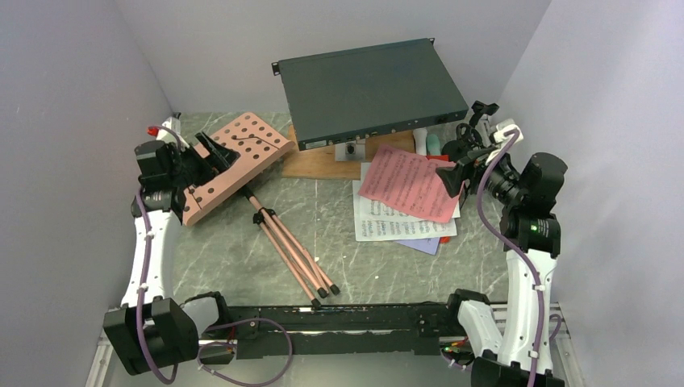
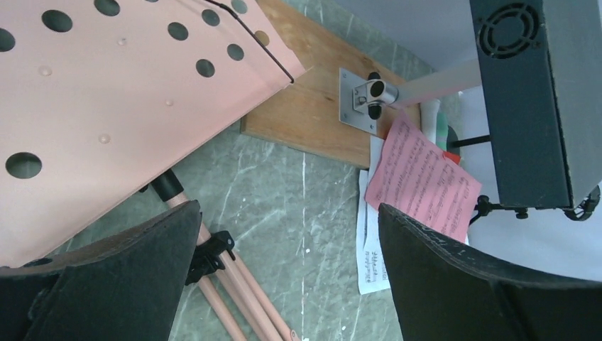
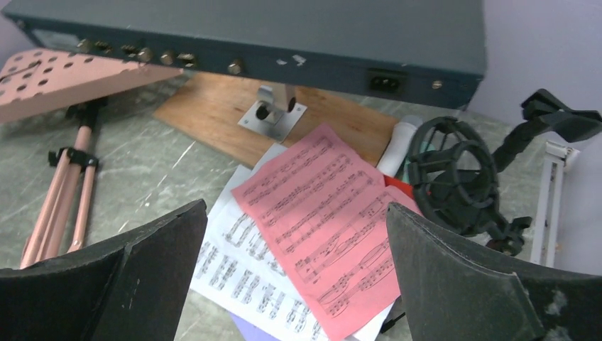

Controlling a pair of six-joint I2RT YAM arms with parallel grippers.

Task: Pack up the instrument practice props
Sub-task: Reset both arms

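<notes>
On the desk [image 1: 339, 266], the dark grey box [image 1: 369, 89] stood raised at the back. The salmon-pink music stand [image 1: 256, 155] lay tipped at left beside the left hand [image 2: 289, 209], which was open and empty. Sheet-music pages [image 1: 407, 184] lay overlapping at right, near the black mic stand [image 3: 454, 174], the small tubes [image 1: 427, 143] and the right hand [image 3: 297, 209], likewise open and empty.

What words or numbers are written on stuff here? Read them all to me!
No text here can be read.
Pink page: printed music lines; any words are too small to read.
White page: the same, too small.
Grey box: tiny pale marks on its panel, blurred.
</notes>
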